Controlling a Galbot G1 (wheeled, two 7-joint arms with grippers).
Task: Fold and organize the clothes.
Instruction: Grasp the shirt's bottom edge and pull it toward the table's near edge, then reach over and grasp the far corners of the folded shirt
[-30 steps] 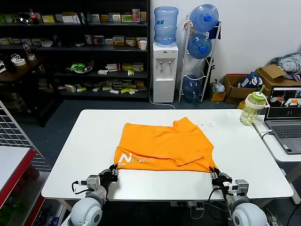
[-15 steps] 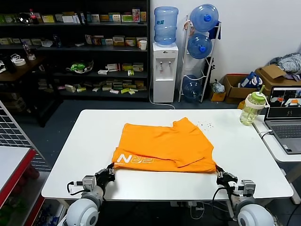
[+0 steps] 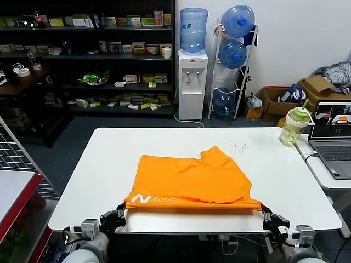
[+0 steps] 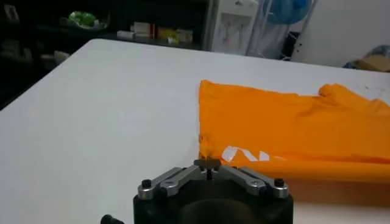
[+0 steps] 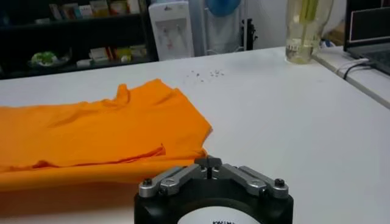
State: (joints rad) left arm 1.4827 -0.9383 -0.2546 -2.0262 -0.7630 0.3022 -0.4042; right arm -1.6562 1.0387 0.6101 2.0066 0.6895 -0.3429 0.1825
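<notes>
The orange T-shirt (image 3: pixel 192 181) lay folded on the white table (image 3: pixel 285 175), stretched wide across the near half, its front fold running along the near edge. White lettering (image 3: pixel 156 199) showed on the near left part of the fold. A bunched bit of fabric, perhaps a sleeve or collar, stuck up at the far side, right of centre.

The left gripper (image 3: pixel 122 212) sat at the near left corner of the shirt, low by the table's front edge. In the left wrist view its fingers (image 4: pixel 208 164) were pressed together, with a small pinch of orange cloth (image 4: pixel 205 146) rising right at the tips, so it was clenched on the shirt's corner.

The right gripper (image 3: pixel 265 209) was at the near right corner, also at the front edge. In the right wrist view its fingertips (image 5: pixel 208 162) met tightly at the shirt's hem (image 5: pixel 201 152); the cloth reached the tips, though whether any was actually caught between them could not be told.

A green-lidded bottle (image 3: pixel 292 126) stood at the far right beside a laptop (image 3: pixel 332 139). Small specks (image 3: pixel 239 145) dotted the table beyond the shirt
</notes>
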